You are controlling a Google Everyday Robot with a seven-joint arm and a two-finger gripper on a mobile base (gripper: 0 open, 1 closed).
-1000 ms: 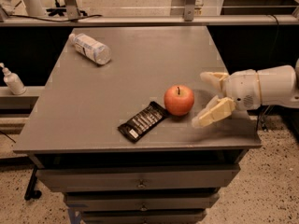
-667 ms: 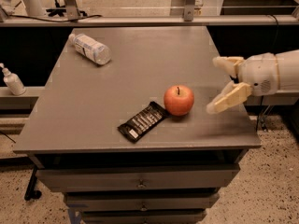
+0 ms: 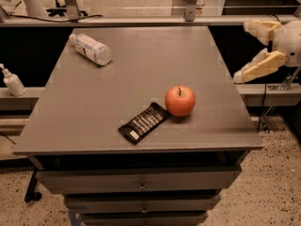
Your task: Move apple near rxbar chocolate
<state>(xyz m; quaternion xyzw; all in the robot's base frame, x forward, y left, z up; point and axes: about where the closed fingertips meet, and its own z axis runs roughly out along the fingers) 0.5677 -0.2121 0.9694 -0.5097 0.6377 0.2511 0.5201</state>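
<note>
The apple [image 3: 179, 100], round and orange-red with a short dark stem, stands on the grey table [image 3: 141, 65] near its front right. The rxbar chocolate [image 3: 144, 122], a flat black-wrapped bar, lies just left of the apple, its upper end touching or nearly touching it. My gripper [image 3: 249, 51] is at the right edge of the view, beyond the table's right edge and well away from the apple. Its two cream fingers [image 3: 257, 66] are spread apart and hold nothing.
A clear plastic bottle with a white label [image 3: 92, 49] lies on its side at the table's back left. A small pump bottle [image 3: 12, 81] stands on a ledge left of the table. Drawers [image 3: 141, 185] sit under the tabletop.
My gripper has pulled back from beside the apple, up and to the right, past the table's edge. The apple and bar have not moved.
</note>
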